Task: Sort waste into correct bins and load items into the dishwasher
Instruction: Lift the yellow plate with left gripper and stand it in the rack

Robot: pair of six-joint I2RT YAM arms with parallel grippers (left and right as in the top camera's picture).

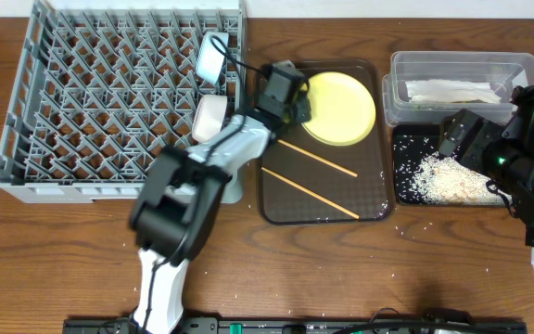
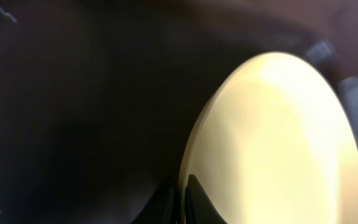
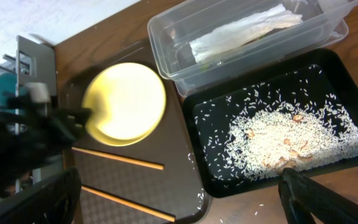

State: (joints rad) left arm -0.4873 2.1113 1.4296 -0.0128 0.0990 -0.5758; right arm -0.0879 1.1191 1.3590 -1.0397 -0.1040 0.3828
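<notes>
The round yellow plate (image 1: 343, 109) is held up over the brown tray (image 1: 378, 199). My left gripper (image 1: 298, 100) is shut on the plate's left rim. In the left wrist view the plate (image 2: 278, 143) fills the right part of the frame, with both fingertips (image 2: 194, 196) pinching its edge. Two wooden chopsticks (image 1: 317, 159) (image 1: 310, 193) lie on the tray below the plate. My right gripper (image 1: 478, 153) hangs open and empty above the black tray (image 1: 406, 141) of rice (image 1: 445, 178). The paper wrapper (image 1: 452, 91) lies in the clear tub (image 1: 395, 88). The grey dishwasher rack (image 1: 109, 102) stands at the left.
A light blue bowl (image 1: 212, 56) and a white bowl (image 1: 210, 117) stand on edge at the rack's right side, close to my left arm. Loose rice grains dot the brown tray's right edge (image 3: 199, 196) and the wooden table (image 1: 276, 269).
</notes>
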